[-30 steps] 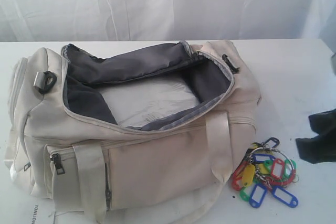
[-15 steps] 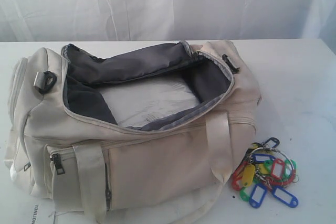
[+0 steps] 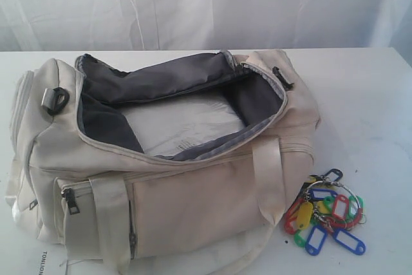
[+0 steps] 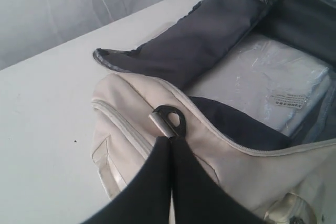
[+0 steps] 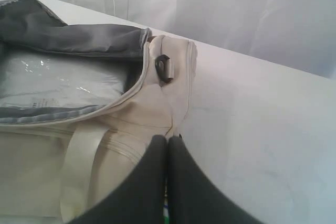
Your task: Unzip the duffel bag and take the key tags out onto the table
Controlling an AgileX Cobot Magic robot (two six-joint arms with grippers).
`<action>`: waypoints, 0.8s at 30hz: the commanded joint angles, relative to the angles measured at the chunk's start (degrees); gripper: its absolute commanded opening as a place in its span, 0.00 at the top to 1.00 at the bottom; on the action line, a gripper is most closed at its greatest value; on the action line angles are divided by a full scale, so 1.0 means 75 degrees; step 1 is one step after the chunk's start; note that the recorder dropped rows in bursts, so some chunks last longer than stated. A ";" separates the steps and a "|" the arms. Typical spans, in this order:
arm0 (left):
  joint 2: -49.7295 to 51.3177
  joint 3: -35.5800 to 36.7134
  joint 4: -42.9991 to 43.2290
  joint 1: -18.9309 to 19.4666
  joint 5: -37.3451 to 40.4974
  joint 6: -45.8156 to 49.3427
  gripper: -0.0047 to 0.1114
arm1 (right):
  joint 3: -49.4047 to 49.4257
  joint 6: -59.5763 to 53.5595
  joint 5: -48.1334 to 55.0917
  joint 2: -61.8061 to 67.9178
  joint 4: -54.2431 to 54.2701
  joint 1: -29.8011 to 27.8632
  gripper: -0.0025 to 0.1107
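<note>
- Left gripper [image 4: 170, 140] is pinched shut with nothing in it. Is the right gripper [image 5: 167, 140] the same?
- Yes, shut and empty. The bag [image 5: 126, 119] starts just past its tips.
- Where are the tags [image 3: 325, 217]?
- Out on the table [image 3: 380, 120], right beside the bag's corner. A speck of color peeks from under the right gripper, so I think they lie just below it.
- How would they feel?
- Light, hard and a bit slippery, I guess. They flop on their rings [image 3: 341, 188]. Grab the whole bunch or a ring, not one tag.
- And the bag?
- Soft and saggy, I think. Just past the left gripper is a black clip [image 4: 169, 120]. Farther on, the zip is open, with the grey inside and a shiny packet [image 4: 262, 82]. Hold a strap or the clip, not loose cloth.
</note>
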 commanded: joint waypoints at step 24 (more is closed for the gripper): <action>-0.5749 0.7596 -0.2446 0.1324 -0.5150 -0.1313 0.96 | 0.0045 -0.0084 -0.0039 -0.0086 -0.0010 -0.0037 0.98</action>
